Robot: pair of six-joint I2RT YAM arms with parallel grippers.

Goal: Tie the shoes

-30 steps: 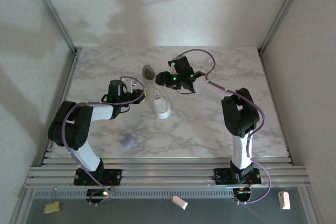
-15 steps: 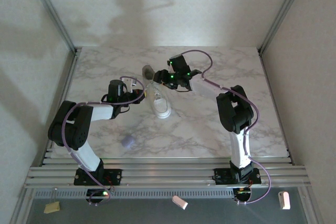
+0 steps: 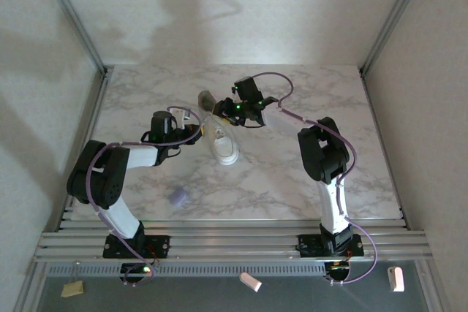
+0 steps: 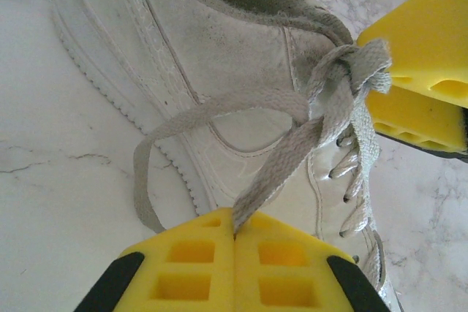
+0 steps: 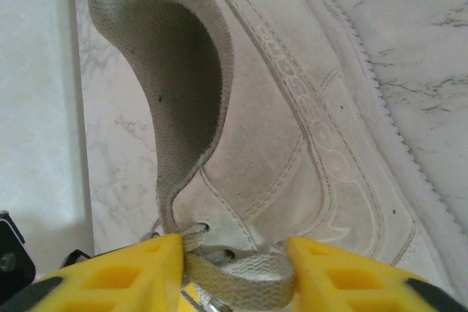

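Marbled table (image 3: 292, 177), white sneaker (image 3: 223, 144), left pincer (image 4: 234, 233) clenched on lace (image 4: 281, 162), right pincer (image 5: 234, 253) parted around second lace (image 5: 241, 277), possibly touching.

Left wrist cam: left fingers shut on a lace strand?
Yes, the left fingers meet, with a lace strand pinched in their seam, leading to the knot on the sneaker.

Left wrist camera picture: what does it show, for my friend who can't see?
The left gripper, with yellow fingers, is shut on a lace of the white sneaker, which rests on the marble table. The lace runs up to a knot beside the right gripper.
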